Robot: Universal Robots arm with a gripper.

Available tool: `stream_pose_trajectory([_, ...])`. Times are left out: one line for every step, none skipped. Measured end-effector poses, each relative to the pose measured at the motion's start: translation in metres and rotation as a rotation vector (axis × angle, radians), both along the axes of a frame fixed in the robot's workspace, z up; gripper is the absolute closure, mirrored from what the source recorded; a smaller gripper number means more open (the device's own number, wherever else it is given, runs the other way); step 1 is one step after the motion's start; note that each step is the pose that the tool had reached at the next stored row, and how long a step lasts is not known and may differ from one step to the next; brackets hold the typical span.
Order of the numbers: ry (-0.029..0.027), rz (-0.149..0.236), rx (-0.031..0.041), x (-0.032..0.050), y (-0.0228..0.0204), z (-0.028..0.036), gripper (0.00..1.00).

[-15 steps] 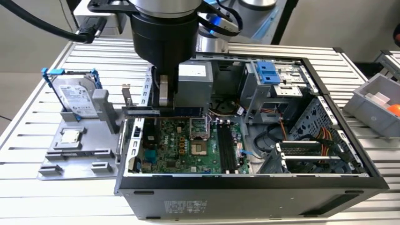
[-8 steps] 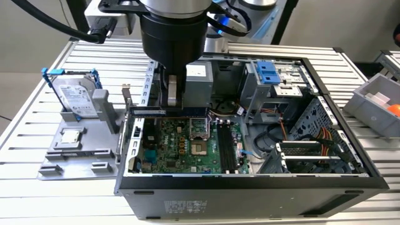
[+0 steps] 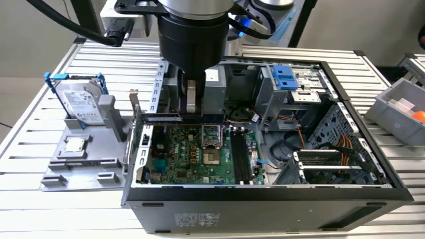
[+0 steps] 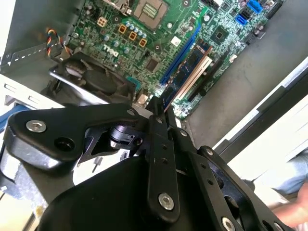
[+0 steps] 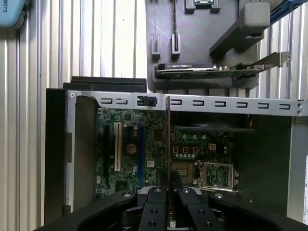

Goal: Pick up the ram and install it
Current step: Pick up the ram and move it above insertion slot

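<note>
The black two-fingered gripper (image 4: 157, 107) is seen closed on the ram (image 4: 188, 72), a long, thin, dark circuit-board stick with a gold contact edge. The ram is held above the green motherboard (image 3: 192, 154), by the slotted metal wall of the open computer case (image 5: 216, 103) and apart from the long black memory slots (image 3: 240, 157). With so thin a board pinched, it could be tilted, knocked on that wall, or jammed crookedly into a slot

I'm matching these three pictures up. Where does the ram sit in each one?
Exterior view: the ram is a level dark strip under the arm, above the motherboard.
First wrist view: edge-on, a thin line from the fingers toward the case rim.
Second wrist view: lengthwise beyond the fingers, gold contacts showing.
Shared landmark: the processor socket.
</note>
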State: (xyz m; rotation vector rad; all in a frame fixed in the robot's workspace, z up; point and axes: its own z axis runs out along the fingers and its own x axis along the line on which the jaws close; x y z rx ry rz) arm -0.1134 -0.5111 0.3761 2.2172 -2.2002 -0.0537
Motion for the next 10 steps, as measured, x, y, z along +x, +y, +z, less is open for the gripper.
stream_pose_trajectory([0.0001,0.000,-0.0001,0.0010,0.0000,0.0000,1.00])
stream_pose_trajectory([0.0000,0.000,0.0000,0.0020,0.0000,0.0000,1.00])
stream_pose_trajectory([0.0000,0.000,0.0000,0.0031,0.0000,0.0000,1.00])
stream_pose_trajectory([0.0000,0.000,-0.0001,0.0042,0.0000,0.0000,1.00])
stream_pose_trajectory([0.0000,0.000,-0.0001,0.0053,0.0000,0.0000,1.00])
stream_pose_trajectory([0.0000,0.000,0.0000,0.0065,0.0000,0.0000,1.00])
stream_pose_trajectory([0.0000,0.000,0.0000,0.0075,0.0000,0.0000,1.00])
stream_pose_trajectory([0.0000,0.000,0.0000,0.0084,0.0000,0.0000,1.00])
stream_pose_trajectory([0.0000,0.000,0.0000,0.0093,0.0000,0.0000,1.00])
stream_pose_trajectory([0.0000,0.000,0.0000,0.0103,0.0000,0.0000,1.00])
